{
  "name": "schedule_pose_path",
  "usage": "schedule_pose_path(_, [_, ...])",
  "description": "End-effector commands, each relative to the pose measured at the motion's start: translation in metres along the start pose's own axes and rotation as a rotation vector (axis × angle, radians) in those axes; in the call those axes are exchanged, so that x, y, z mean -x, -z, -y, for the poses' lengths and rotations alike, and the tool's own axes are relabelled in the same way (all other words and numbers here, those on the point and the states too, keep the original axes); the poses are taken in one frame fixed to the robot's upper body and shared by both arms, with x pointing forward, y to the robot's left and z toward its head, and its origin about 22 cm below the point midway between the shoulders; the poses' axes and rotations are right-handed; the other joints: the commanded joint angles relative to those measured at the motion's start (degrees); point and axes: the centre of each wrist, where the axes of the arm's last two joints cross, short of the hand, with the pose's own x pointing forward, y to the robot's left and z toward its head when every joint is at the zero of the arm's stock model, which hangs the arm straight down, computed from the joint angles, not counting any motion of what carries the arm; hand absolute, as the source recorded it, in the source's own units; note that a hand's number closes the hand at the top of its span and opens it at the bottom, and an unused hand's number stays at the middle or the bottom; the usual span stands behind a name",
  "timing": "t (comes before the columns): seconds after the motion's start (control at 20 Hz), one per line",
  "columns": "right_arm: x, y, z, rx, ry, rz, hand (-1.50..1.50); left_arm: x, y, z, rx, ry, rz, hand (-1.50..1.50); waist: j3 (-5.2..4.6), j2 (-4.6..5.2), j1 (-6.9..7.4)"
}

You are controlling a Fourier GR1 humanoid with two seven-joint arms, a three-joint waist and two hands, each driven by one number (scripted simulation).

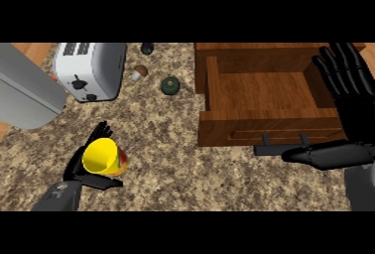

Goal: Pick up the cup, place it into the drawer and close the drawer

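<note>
A yellow cup (102, 157) stands upright on the counter within my open left hand (82, 171) at the lower left, mouth facing up toward me. The fingers and thumb are open on either side of it, just above the speckled counter. The wooden drawer (256, 89) stands pulled open at the upper right, its inside bare, with a dark handle (282, 147) on its front. My right hand (344, 99) stands open with straight fingers over the drawer's right side, thumb near the handle.
A white toaster (92, 69) sits at the upper left beside a grey appliance (26, 94). A mushroom (139, 72), a dark green round item (170, 85) and a small dark object (147, 48) lie between the toaster and the drawer.
</note>
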Motion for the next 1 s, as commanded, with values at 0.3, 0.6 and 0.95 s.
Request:
schedule_pose_path(0.3, [-0.001,0.007,-0.006,0.011,-0.021,-0.021,-1.5,-0.007,0.013,0.006,0.0,0.039,0.309,1.5,-0.04,0.03,0.62])
schedule_pose_path(0.6, [-0.012,0.002,0.012,0.009,-0.022,-0.006,-1.5,-0.009,0.029,0.025,-0.029,-0.066,0.434,1.5,0.09,-0.42,0.54])
schedule_pose_path(0.95, [0.0,0.0,-0.002,0.014,-0.016,-0.006,-1.5,-0.016,0.044,0.035,-0.331,-0.032,0.524,1.5,0.07,-0.19,0.97])
